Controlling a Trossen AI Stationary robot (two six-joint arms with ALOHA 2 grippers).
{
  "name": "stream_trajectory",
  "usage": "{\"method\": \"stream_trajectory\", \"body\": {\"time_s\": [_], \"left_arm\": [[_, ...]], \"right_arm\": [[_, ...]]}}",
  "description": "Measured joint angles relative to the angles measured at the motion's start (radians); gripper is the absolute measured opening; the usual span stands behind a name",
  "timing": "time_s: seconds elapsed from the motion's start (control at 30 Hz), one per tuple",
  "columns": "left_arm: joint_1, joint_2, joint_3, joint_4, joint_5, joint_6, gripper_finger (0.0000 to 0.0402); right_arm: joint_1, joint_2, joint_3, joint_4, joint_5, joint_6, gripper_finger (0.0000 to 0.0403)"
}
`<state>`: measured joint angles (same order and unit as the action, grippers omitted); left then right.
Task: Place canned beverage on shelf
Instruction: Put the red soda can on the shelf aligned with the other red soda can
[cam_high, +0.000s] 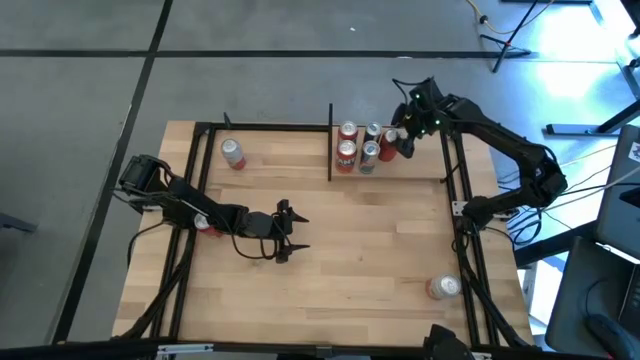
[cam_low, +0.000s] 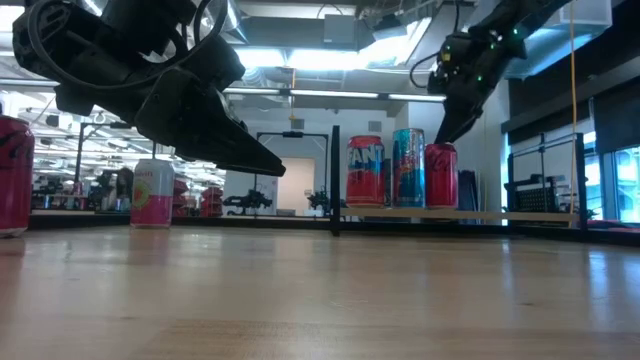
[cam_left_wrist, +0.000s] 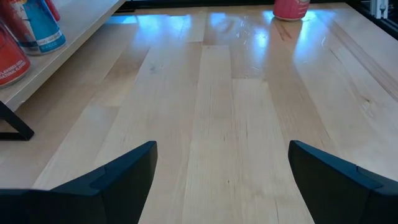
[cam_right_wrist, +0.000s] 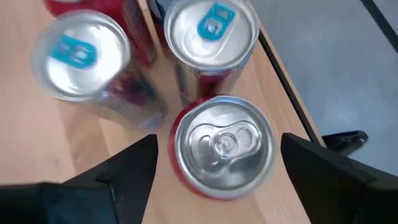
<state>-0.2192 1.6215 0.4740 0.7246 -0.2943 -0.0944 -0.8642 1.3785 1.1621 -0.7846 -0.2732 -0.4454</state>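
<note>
A red can (cam_high: 389, 144) stands upright on the pale shelf board (cam_high: 420, 167) at the far right, next to several other cans (cam_high: 347, 152). My right gripper (cam_high: 403, 142) is open right above the red can. In the right wrist view its fingers stand on either side of the can's silver top (cam_right_wrist: 224, 146) with a gap on each side. In the low view the fingers (cam_low: 452, 120) end just above the can (cam_low: 441, 175). My left gripper (cam_high: 290, 232) is open and empty, low over the middle of the table.
A pink can (cam_high: 233, 153) stands at the far left of the table. A red can (cam_high: 205, 222) stands beside my left arm. Another can (cam_high: 443, 288) stands near the front right corner. Thin black uprights (cam_high: 330, 140) frame the shelf.
</note>
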Motion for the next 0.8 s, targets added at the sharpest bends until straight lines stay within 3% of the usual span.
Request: {"method": "stream_trajectory", "body": {"time_s": [0.23,0.47,0.63,0.8], "left_arm": [[0.0,0.0,0.0,0.0,0.0,0.0,0.0344],[0.003,-0.101,0.0,-0.089,0.0,0.051,0.0344],[0.046,-0.281,0.033,-0.344,-0.074,0.023,0.0344],[0.127,-0.449,0.106,-0.68,-0.114,-0.031,0.0344]], "right_arm": [[0.053,-0.011,0.181,-0.164,-0.007,0.1,0.0324],[0.268,-0.081,0.186,-0.153,-0.007,0.154,0.0324],[0.429,-0.087,0.186,-0.122,-0.001,0.179,0.0324],[0.544,-0.087,0.163,-0.041,0.078,0.191,0.0324]]}}
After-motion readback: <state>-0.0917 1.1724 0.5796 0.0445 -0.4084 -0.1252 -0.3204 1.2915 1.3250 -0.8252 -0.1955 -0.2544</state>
